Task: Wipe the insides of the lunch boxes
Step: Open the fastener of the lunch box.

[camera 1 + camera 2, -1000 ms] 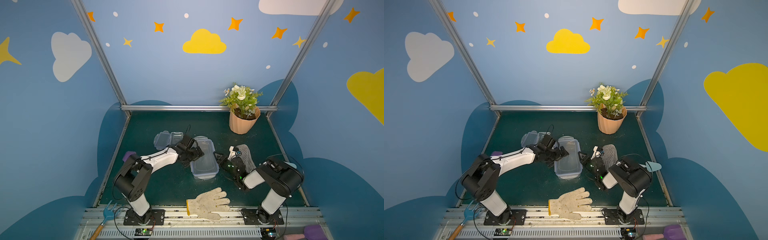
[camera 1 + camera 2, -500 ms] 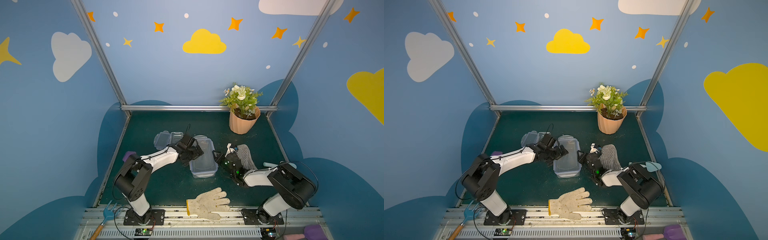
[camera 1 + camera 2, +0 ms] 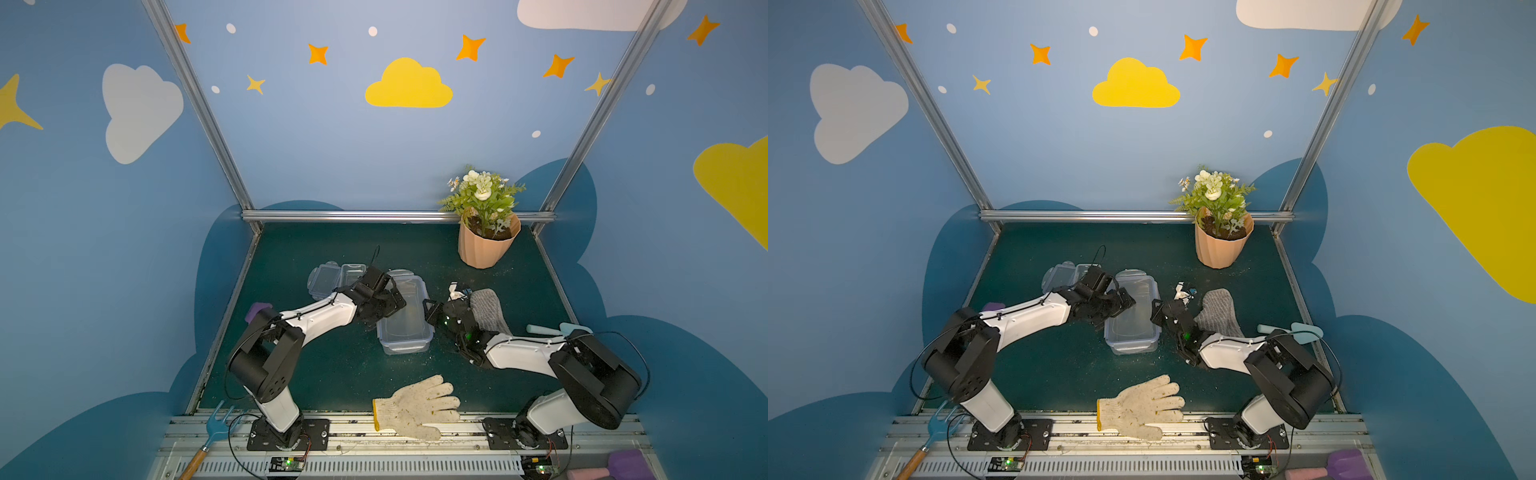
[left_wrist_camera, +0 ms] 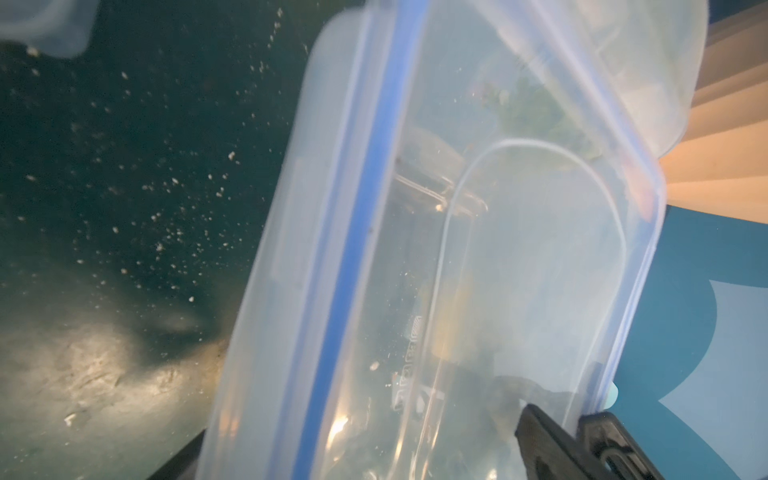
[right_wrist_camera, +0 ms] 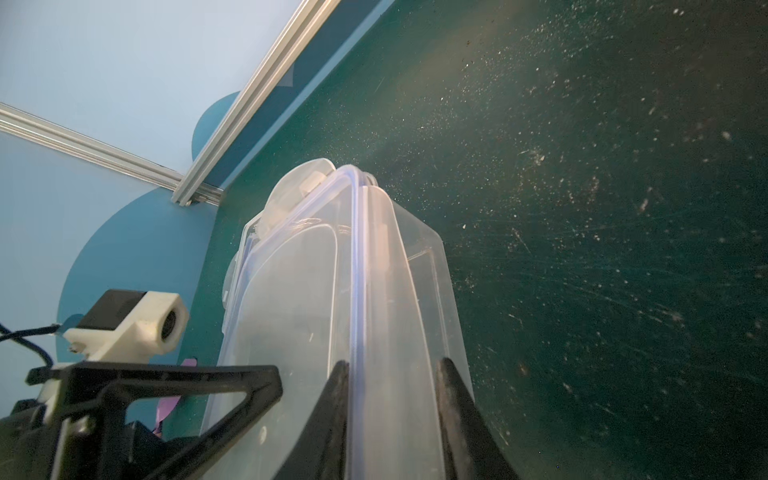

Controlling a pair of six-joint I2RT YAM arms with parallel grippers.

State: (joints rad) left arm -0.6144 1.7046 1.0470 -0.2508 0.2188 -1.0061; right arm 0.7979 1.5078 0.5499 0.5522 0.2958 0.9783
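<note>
Looking at the big lunch box (image 3: 405,320), I see it lidded in the middle of the desk (image 3: 332,374). My right tool (image 5: 392,365) pinches its lid edge, and my left tool (image 4: 365,424) spreads wide across it. The small lunch box (image 3: 332,278) sits just behind the left arm. A gray cloth (image 3: 486,309) lies by the right wrist.

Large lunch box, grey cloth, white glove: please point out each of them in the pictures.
large lunch box (image 3: 405,318): in a top view, on its clear lid.
grey cloth (image 3: 490,309): in a top view, on its middle.
white glove (image 3: 415,409): in a top view, on its palm.
</note>
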